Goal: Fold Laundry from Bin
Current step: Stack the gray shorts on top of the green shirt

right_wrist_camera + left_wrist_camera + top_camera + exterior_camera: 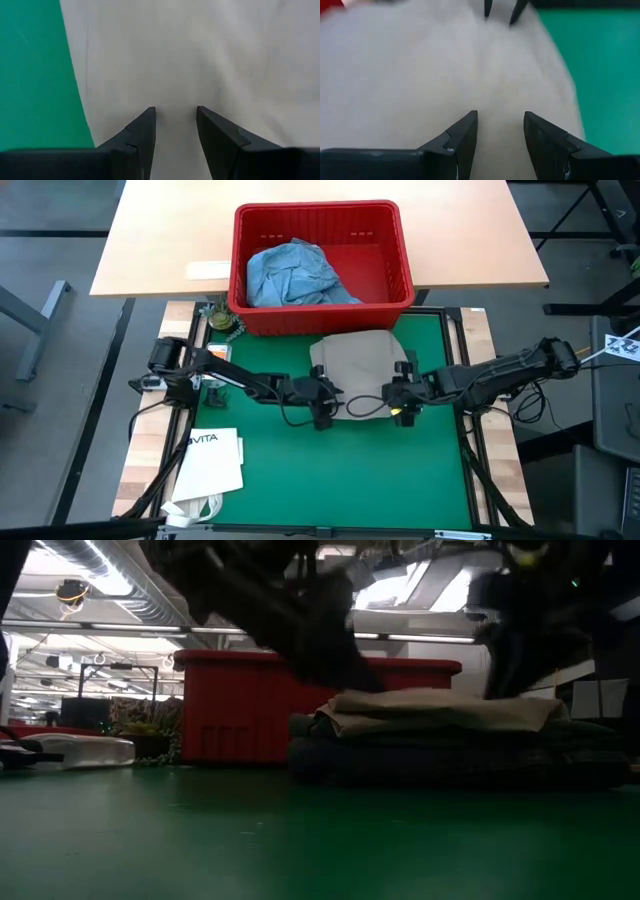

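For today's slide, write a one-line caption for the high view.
Both end effectors, left and right, open over a folded khaki-tan garment beside the red plastic bin.

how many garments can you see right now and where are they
3 at least: light blue denim in the red bin, a folded khaki garment on the green mat, and a dark garment beneath it in the low view. More may be hidden in the stack or under the denim.
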Available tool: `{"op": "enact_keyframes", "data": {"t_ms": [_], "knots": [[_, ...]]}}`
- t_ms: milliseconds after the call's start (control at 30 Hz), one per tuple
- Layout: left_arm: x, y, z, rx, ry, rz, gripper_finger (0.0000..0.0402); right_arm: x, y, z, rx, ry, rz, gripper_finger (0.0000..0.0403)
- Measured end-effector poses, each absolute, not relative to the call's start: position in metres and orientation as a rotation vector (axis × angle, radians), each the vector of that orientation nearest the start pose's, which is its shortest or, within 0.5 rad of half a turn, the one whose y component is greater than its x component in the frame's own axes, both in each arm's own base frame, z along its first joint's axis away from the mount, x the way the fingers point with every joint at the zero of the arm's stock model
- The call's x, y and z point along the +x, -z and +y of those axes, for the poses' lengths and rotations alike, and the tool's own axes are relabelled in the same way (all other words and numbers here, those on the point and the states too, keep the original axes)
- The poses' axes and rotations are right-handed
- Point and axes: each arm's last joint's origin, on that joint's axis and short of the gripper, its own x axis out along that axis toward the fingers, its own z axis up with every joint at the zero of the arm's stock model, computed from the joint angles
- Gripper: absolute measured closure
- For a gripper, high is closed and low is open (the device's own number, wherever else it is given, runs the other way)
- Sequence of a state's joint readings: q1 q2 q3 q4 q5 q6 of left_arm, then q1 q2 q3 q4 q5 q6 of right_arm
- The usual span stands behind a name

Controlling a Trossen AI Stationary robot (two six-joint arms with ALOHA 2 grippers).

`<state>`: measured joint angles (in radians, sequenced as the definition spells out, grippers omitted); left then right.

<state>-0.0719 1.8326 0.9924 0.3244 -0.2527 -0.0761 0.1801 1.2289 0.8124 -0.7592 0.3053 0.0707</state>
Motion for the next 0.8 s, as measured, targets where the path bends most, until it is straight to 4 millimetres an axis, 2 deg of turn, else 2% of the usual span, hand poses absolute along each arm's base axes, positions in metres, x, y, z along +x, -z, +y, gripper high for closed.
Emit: {"op": "enact_keyframes", "data": {"t_ms": [167,300,600,700,800], "knots": [[0.385,-0.14,-0.018,0.017,-0.201,0.566,0.0246,0.203,-0.196,0.029,-0.163,0.201,1.197,0.026],[0.387,-0.131,-0.018,0.021,-0.202,0.586,0.0246,0.197,-0.184,0.028,-0.15,0.217,1.222,0.026],[0.386,-0.13,-0.02,-0.018,-0.207,0.588,0.0246,0.194,-0.181,0.028,-0.132,0.179,1.252,0.026],[0.383,-0.139,-0.021,-0.023,-0.202,0.583,0.0246,0.196,-0.186,0.029,-0.137,0.174,1.253,0.026],[0.379,-0.158,-0.021,-0.034,-0.196,0.552,0.0246,0.201,-0.197,0.029,-0.179,0.144,1.238,0.026]]}}
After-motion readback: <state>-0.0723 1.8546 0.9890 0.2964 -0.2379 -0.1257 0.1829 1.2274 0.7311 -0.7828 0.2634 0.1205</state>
